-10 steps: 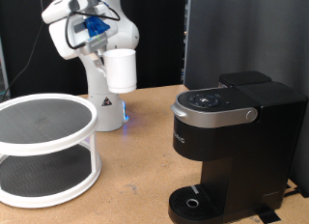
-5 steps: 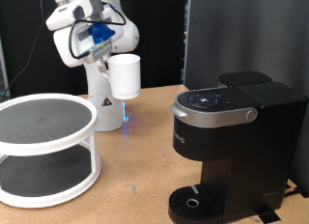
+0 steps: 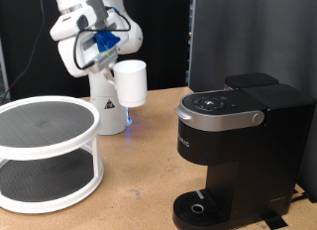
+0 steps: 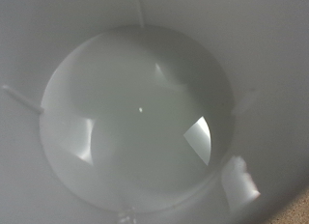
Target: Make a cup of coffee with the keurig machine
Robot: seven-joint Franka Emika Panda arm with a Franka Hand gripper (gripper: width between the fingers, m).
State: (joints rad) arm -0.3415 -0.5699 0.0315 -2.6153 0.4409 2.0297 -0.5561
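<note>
The white cup (image 3: 131, 81) hangs in the air, held by my gripper (image 3: 112, 61) at the exterior view's top left, above the wooden table. The gripper is shut on the cup's handle. The wrist view is filled by the cup's white inside (image 4: 140, 113); the cup is empty. The black keurig machine (image 3: 238, 141) stands at the exterior view's right, lid down, with its round drip tray (image 3: 201, 207) bare. The cup is well to the left of and higher than the machine.
A white two-tier round rack (image 3: 45, 151) stands on the table at the exterior view's left. The robot's white base (image 3: 109, 106) is behind, with a blue light. Black curtains form the backdrop.
My gripper has carried the cup a little to the right and slightly down, toward the machine. Nothing else has moved.
</note>
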